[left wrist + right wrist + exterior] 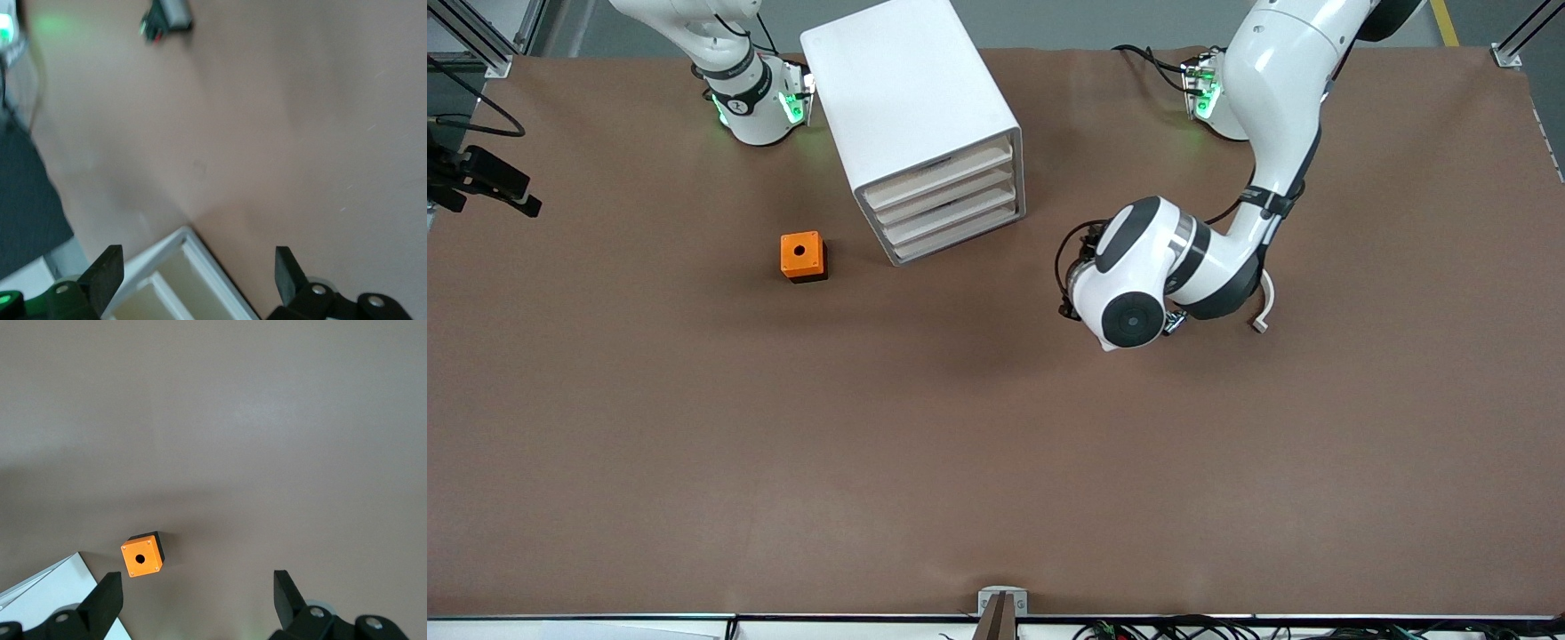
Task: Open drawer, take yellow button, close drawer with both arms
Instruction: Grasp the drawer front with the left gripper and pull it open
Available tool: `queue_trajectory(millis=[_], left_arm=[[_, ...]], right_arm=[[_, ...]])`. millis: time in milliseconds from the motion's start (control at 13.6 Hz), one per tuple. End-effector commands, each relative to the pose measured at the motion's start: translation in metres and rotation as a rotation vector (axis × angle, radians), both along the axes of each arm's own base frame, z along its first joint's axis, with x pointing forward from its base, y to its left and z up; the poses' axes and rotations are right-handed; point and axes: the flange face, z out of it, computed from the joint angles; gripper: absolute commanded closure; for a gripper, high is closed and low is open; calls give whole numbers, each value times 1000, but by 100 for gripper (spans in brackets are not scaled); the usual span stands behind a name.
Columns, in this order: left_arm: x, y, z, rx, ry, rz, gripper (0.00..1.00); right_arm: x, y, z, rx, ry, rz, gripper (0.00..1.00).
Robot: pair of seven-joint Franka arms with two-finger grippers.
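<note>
Drawer cabinet [911,98] with all four drawers [947,200] closed; the button cannot be seen. The orange cube [802,255] lies at the cabinet's 8 o'clock in the front view. Left gripper [197,260], fingers spread and empty, hovers over the table at the cabinet's 4 o'clock; right gripper [197,583], likewise released, hangs high above the table.

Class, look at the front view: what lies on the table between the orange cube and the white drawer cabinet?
Nothing: in the front view only bare brown table separates the orange cube from the white drawer cabinet.

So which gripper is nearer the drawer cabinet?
Left. The left gripper, open, hangs beside the drawer cabinet by its front; the right gripper, open, is high above the table.
</note>
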Motion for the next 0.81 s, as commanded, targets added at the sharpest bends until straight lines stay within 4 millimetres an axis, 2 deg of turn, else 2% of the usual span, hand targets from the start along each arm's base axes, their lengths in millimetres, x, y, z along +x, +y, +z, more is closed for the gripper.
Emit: queue_trajectory(millis=[0, 294, 441, 589, 736], left_arm=[[-14, -26, 5, 32, 77, 145, 0], [-36, -58, -11, 44, 299, 355, 1], [-40, -63, -20, 121, 386, 469, 2], [-42, -68, -21, 168, 451, 552, 7], [-45, -74, -18, 171, 505, 588, 18]], right_arm=[[-6, -1, 0, 13, -12, 27, 0], [-6, -1, 0, 13, -14, 43, 0], [-6, -1, 0, 13, -14, 43, 0], [-5, -1, 1, 11, -15, 43, 0], [-5, -1, 1, 10, -14, 43, 0]])
